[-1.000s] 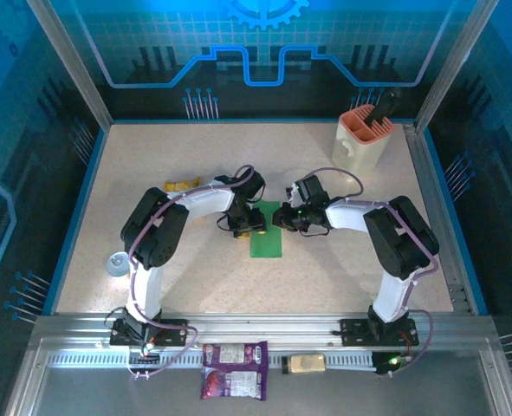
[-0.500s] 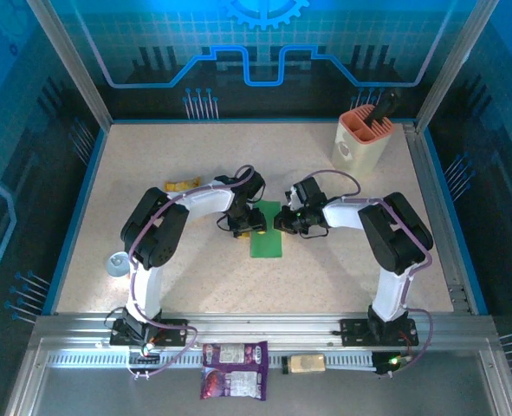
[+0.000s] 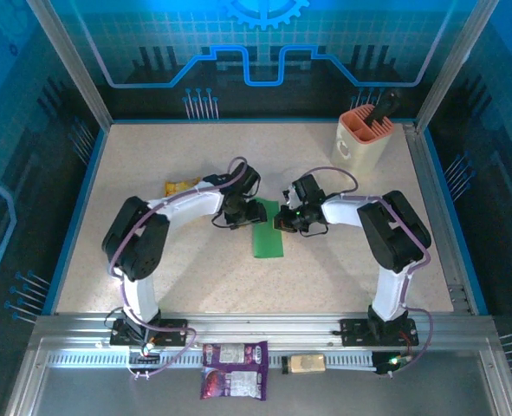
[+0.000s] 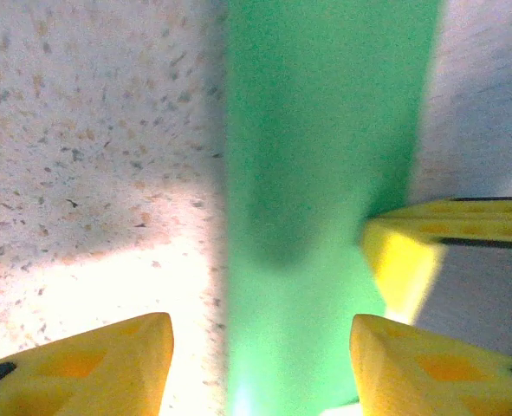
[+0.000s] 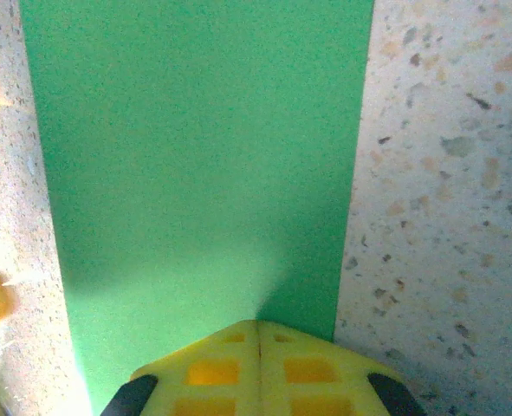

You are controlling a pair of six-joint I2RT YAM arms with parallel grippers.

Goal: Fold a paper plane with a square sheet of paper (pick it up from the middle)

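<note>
One square sheet of paper [image 3: 268, 231], green and folded into a narrow strip, lies flat near the middle of the bench [image 3: 195, 277], between the two arms. Beside its far half the left pincer [image 3: 252, 211] hangs spread. From the left wrist, the strip [image 4: 316, 173] runs up between the yellow fingers [image 4: 91, 368], one above bare bench and the other by the strip's right edge. The right pincer [image 3: 281, 222] reaches in from the opposite side with its jaws pressed together, pinching the paper. Its joined tips [image 5: 212, 368] are on the paper [image 5: 195, 156], just inside its right edge. Well apart, a yellow snack packet [image 3: 179, 185] lies to the left, and a peach-topped holder [image 3: 362, 139] stands near the far right corner.
</note>
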